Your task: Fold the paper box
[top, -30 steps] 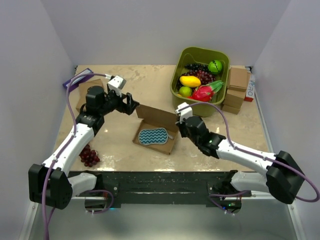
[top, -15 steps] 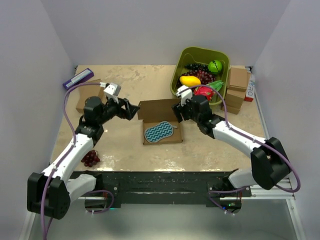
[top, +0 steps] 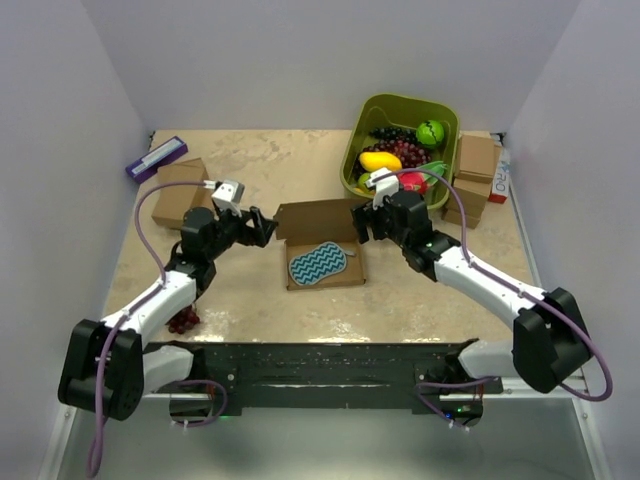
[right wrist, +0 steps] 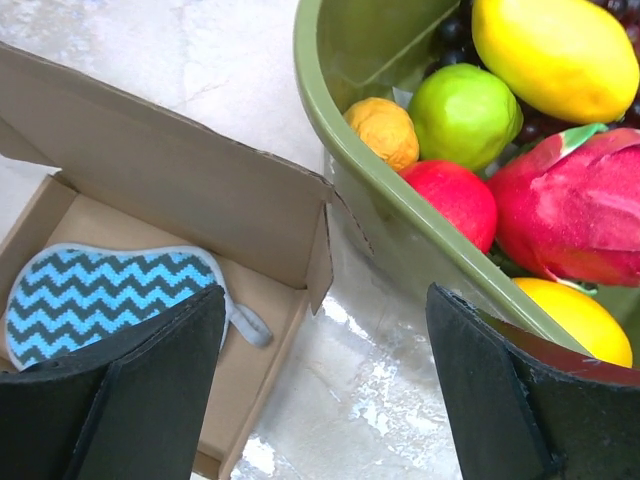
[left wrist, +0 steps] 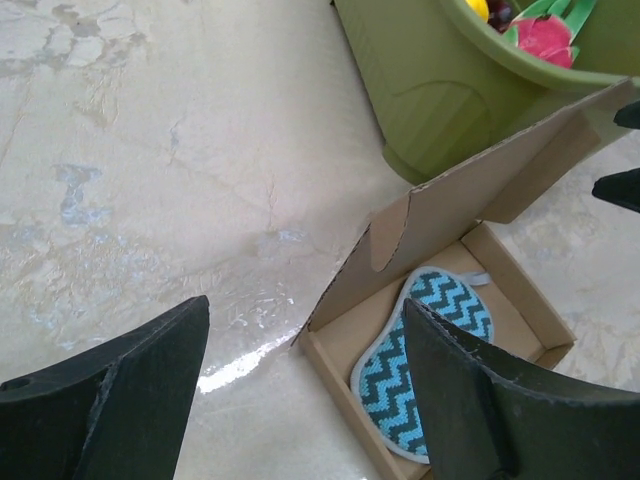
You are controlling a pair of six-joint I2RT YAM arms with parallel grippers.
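Left gripper and right gripper both gape wide, empty, flanking the paper box on the table near the green bin. Its lid stands raised over a zigzag mask; I'd press both lid corners down evenly, side flaps tucked inside.

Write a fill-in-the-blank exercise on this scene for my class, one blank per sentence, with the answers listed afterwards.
1. The paper box is ____, not closed.
2. In the box lies a pad with a blue ____ pattern.
3. The fruit sits in a ____ bin.
4. The left gripper and the right gripper both hold ____.
Missing words: open; zigzag; green; nothing.
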